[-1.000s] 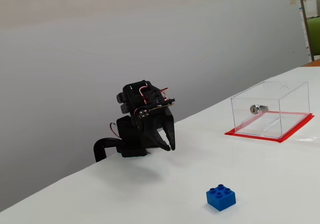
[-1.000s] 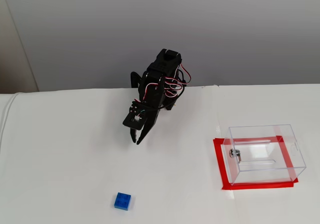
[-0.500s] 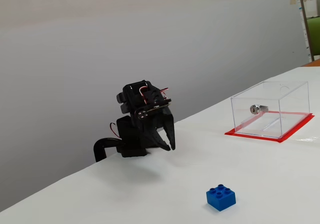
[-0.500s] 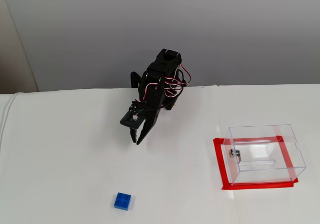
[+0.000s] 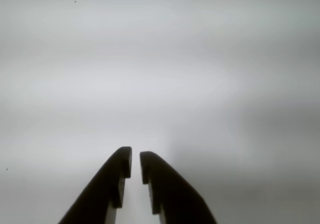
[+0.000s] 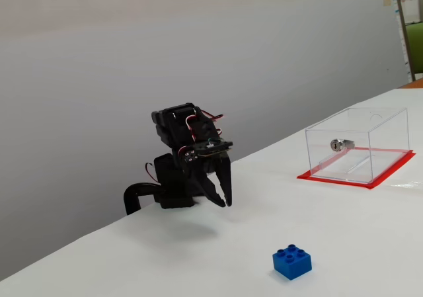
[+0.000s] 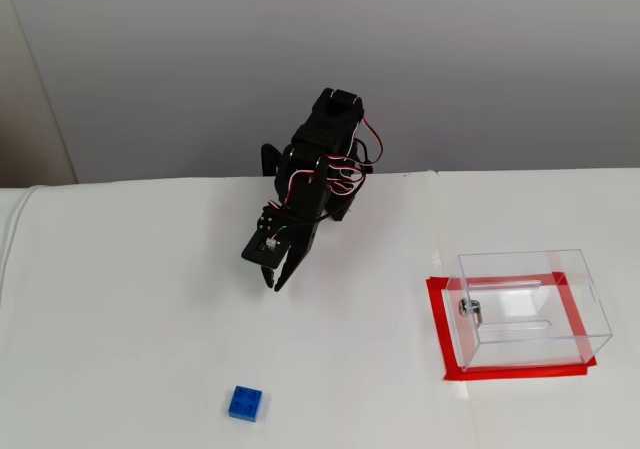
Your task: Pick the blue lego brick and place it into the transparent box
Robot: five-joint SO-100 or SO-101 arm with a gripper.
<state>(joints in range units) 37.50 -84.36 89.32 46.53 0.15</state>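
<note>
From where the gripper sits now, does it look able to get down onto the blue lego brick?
Probably yes. The gripper hangs over bare white table, and nothing lies between it and the blue lego brick. The transparent box stands well off to the side.

- My gripper (image 7: 272, 281) hangs above the white table (image 7: 120, 349), its fingers pointing down and nearly closed, with nothing between them.
- The blue lego brick (image 7: 245, 403) lies well apart, nearer the lower edge.
- The transparent box (image 7: 530, 309) stands on its red base sheet (image 7: 441, 339), far right.
</note>
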